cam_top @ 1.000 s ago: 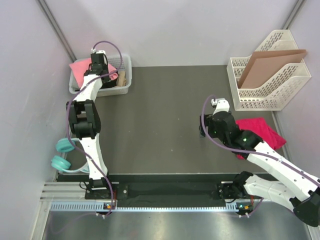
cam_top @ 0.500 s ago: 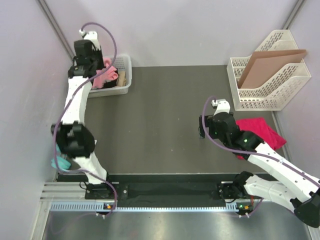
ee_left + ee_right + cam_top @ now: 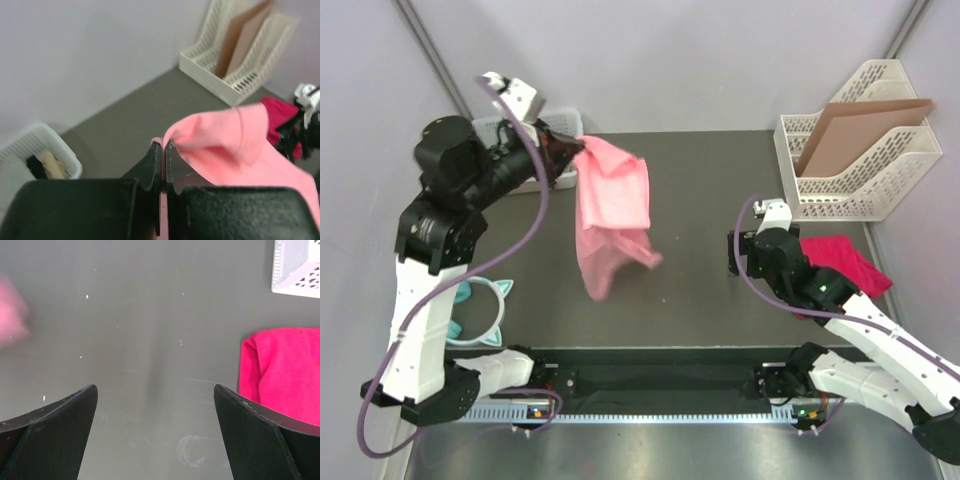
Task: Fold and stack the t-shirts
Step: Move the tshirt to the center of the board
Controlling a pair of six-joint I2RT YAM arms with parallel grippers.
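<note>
My left gripper (image 3: 578,148) (image 3: 163,145) is raised at the back left and shut on a fold of the light pink t-shirt (image 3: 610,210) (image 3: 235,145). The shirt hangs loose in the air above the dark table (image 3: 690,200). The magenta-red t-shirt (image 3: 845,265) (image 3: 280,375) lies crumpled on the table at the right. My right gripper (image 3: 735,250) (image 3: 156,390) hovers low just left of it, open, with only bare table between its fingers. A pink blur of the hanging t-shirt (image 3: 12,315) shows at the left edge of the right wrist view.
A white basket (image 3: 570,125) (image 3: 30,150) holding dark and tan items sits at the back left, partly behind my left arm. A white file rack (image 3: 860,180) with a brown cardboard sheet (image 3: 850,125) stands at the back right. A teal object (image 3: 470,315) lies on the table's front left corner.
My left gripper shut on the pink t-shirt in the basket, then lifted it out and swung it right over the table. The right gripper opened wider and barely moved.
</note>
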